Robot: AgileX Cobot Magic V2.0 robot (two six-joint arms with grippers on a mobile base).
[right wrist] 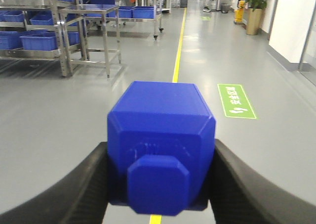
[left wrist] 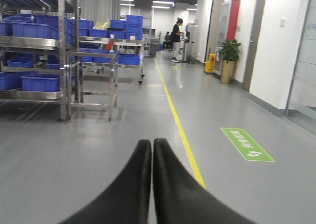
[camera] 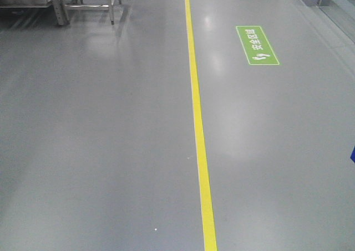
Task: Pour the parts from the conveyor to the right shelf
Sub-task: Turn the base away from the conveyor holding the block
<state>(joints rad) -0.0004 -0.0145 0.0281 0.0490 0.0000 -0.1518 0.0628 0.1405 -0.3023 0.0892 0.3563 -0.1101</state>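
One of the parts, a bright-blue cube-like block (right wrist: pixel 160 130), fills the middle of the right wrist view with its short nub facing the camera. My right gripper (right wrist: pixel 160 155) is shut on it, one black finger (right wrist: pixel 74 189) pressed against each side, carried above the grey floor. My left gripper (left wrist: pixel 152 144) is shut with nothing between its fingertips, which touch. The conveyor is out of view. Steel racks with blue bins (left wrist: pixel 39 46) stand far off at the left; I cannot tell whether any of them is the right shelf.
A yellow floor line (camera: pixel 197 123) runs straight ahead down the aisle, with a green floor sign (camera: pixel 257 45) to its right. Rack legs (camera: pixel 89 4) show at the upper left. A person (left wrist: pixel 176 36) and a potted plant (left wrist: pixel 228 61) stand far down the corridor beside the white right wall.
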